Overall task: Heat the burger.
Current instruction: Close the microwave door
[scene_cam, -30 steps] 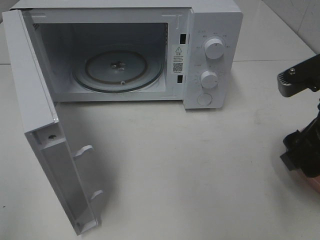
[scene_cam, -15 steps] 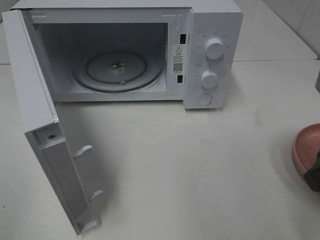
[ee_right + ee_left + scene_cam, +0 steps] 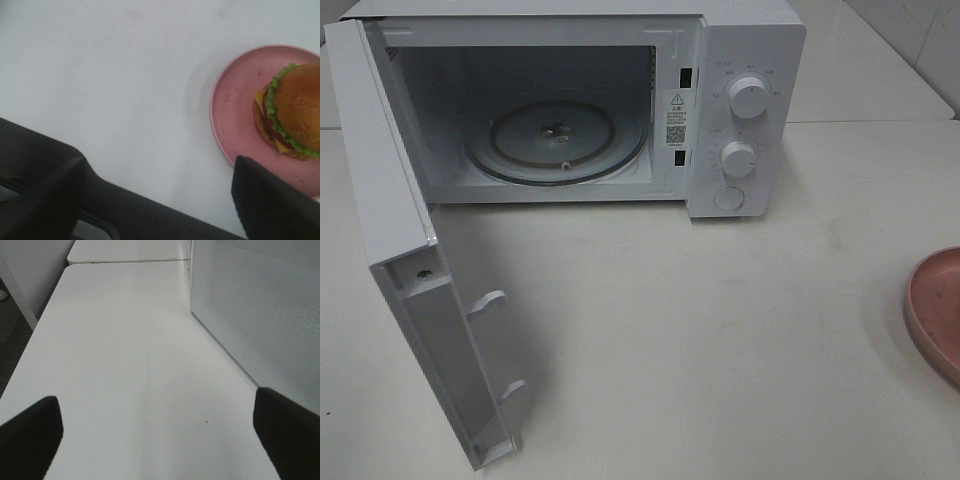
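- The burger (image 3: 292, 112) sits on a round pink plate (image 3: 235, 120). You see it only in the right wrist view.
- It has a shiny brown bun on top, green lettuce sticking out, a bit of yellow cheese and red tomato under it.
- The burger lies about in the middle of the plate, and part of it runs off the edge of the picture.
- The right gripper (image 3: 165, 200) is up above the table, not touching the burger or the plate.
- Its two dark fingers (image 3: 272, 200) are spread wide apart with nothing between them. One finger shows close to the plate's rim, and the burger is off to the side of the gap, not inside it.
- In the high view only an edge of the pink plate (image 3: 935, 310) shows, at the right side of the white table (image 3: 720, 350). The burger is not seen there.
- The white microwave (image 3: 740, 110) stands at the back of the table, well apart from the plate.
- Its door (image 3: 420, 280) is swung wide open to the left. The glass turntable (image 3: 560, 140) inside has nothing on it.
- Two round knobs (image 3: 748, 98) are on the front, one above the other.
- The left gripper (image 3: 155, 435) hangs over bare table beside the microwave's open door. Its fingers are wide apart and hold nothing.
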